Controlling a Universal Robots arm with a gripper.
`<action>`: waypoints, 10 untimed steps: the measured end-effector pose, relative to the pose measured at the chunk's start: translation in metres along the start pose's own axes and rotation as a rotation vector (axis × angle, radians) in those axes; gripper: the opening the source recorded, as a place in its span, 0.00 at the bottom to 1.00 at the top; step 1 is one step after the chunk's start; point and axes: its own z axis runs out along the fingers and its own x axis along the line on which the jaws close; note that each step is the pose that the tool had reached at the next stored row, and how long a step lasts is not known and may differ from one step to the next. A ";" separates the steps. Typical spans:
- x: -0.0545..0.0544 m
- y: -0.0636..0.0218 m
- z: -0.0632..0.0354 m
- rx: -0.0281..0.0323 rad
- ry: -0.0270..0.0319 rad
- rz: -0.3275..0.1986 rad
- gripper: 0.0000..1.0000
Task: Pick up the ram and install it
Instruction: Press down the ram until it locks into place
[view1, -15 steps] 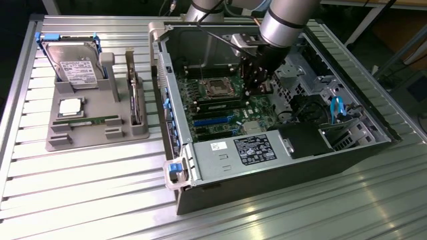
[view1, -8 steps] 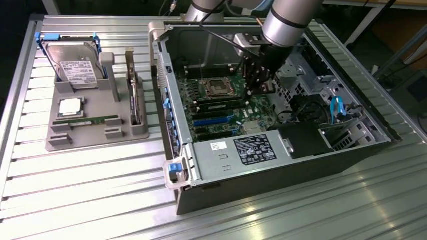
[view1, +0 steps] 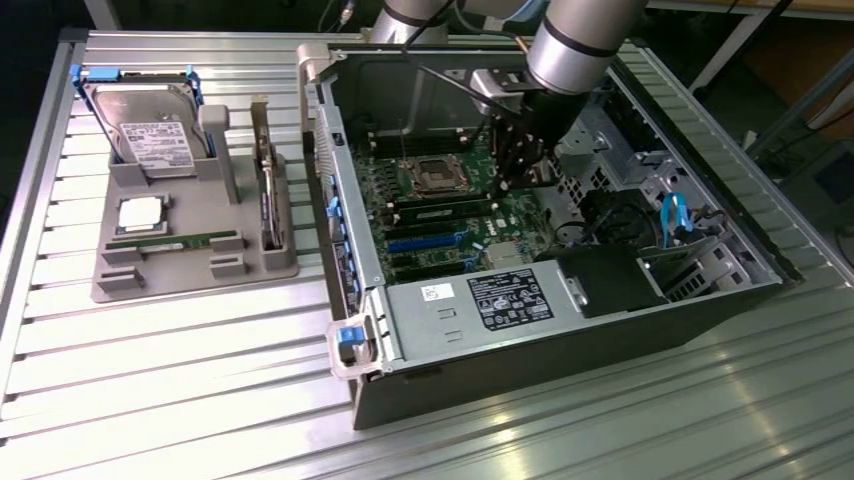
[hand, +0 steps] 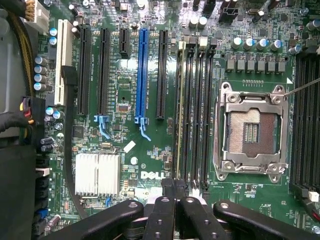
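A long green ram stick lies flat in the grey holder, beside the open computer case on the exterior view's left. Inside the case, a second thin green stick stands on edge in the outermost of the black memory slots, and it appears again in the exterior view. My gripper hangs over the motherboard at one end of those slots. Its two black fingers are pressed together and I see nothing between them. In the exterior view the gripper is low inside the case, beside the processor socket.
The grey holder also carries a silver hard drive, a square silver chip and an upright card. The case walls surround the board. A power supply and blue cables sit near the gripper. The empty processor socket lies beside the slots.
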 end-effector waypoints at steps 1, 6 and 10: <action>0.000 0.0000 0.0000 0.0000 0.0000 0.000 0.11; -0.001 0.0013 0.0027 0.0000 0.0030 0.000 0.11; -0.004 0.0031 0.0070 -0.0002 0.0127 0.001 0.11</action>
